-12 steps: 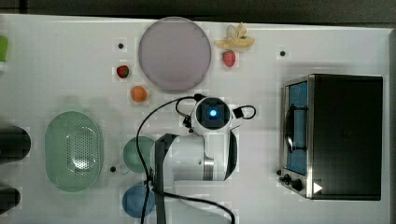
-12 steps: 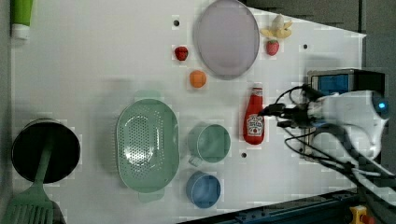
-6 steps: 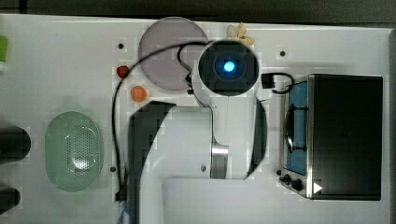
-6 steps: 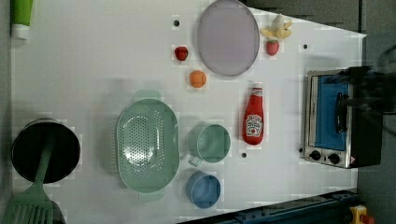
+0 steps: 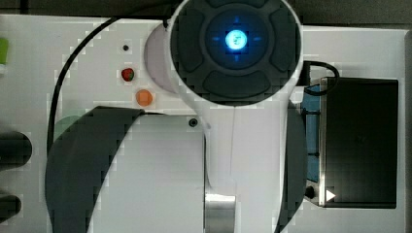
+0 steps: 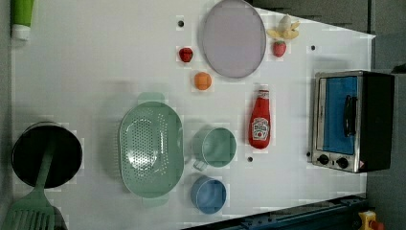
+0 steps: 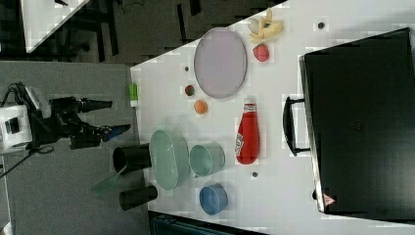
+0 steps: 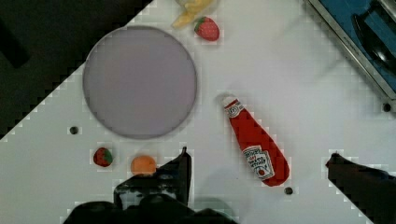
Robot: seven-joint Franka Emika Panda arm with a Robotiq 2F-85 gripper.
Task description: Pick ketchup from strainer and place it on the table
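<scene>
The small red ketchup squeeze bottle [image 6: 260, 120] lies flat on the white tabletop [image 6: 95, 62], apart from the empty pale green oval strainer [image 6: 151, 148]. Placement looks done. The gripper [image 8: 257, 172], fingers spread wide, holds nothing; only withdrawing remains. Green cup [image 6: 219, 147] and blue cup [image 6: 208, 194]: empty.

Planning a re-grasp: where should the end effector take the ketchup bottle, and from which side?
Grip the ketchup across its red body near the label, coming from straight above. It lies flat on the table, cap toward the grey plate, with free space on both long sides; the green cup is nearest, so keep clear.
</scene>
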